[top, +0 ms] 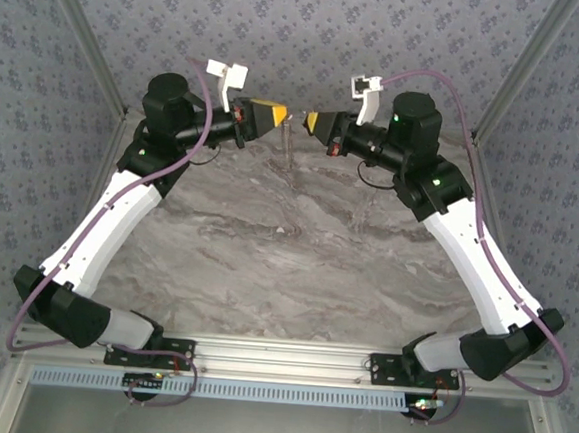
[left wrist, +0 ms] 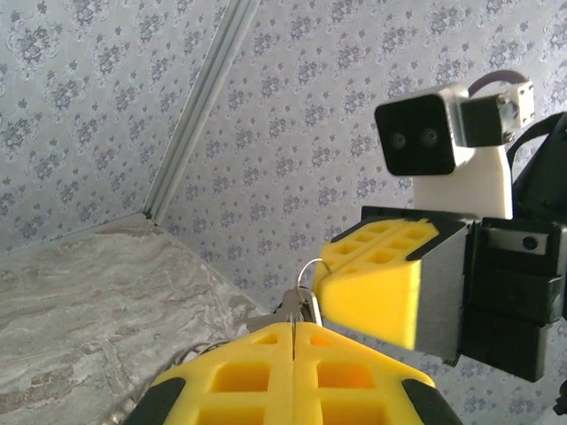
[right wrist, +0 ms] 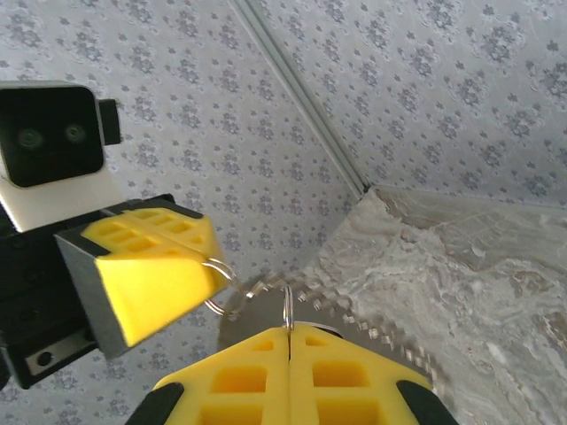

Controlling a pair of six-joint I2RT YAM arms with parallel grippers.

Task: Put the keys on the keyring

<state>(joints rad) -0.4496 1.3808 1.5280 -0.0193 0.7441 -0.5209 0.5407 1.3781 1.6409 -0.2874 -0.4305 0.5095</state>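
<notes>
two robot arms reach in from the near corners of a grey marbled tabletop [top: 267, 245] and meet tip to tip above the middle of its far edge.

on the left, the left gripper [top: 279, 117] has its yellow jaws pressed together with no gap. a small metal piece, which i take to be the key [left wrist: 285, 308], sticks out of the tips. a small wire ring [left wrist: 307, 276] arches up from that piece toward the other arm.

between the two grippers hangs the keyring [top: 288, 144], a thin grey chain-like loop. it drops straight down from the meeting point, its long axis upright. how high its lower end is above the tabletop, or whether it touches the surface, cannot be told.

on the right, the right gripper [top: 307, 121] is likewise closed. its jaws pinch a thin strand of wire that looks like part of the loop, though it is too fine to say for sure.

the two sets of fingertips sit just beside each other at the same height, so neither arm is nearer. the coming move, as i judge it, turns on the line joining the tips. the key lies directly left of the right jaws, and the wire it must slide onto lies directly right of the left jaws. whether the key is already threaded cannot be told.
</notes>
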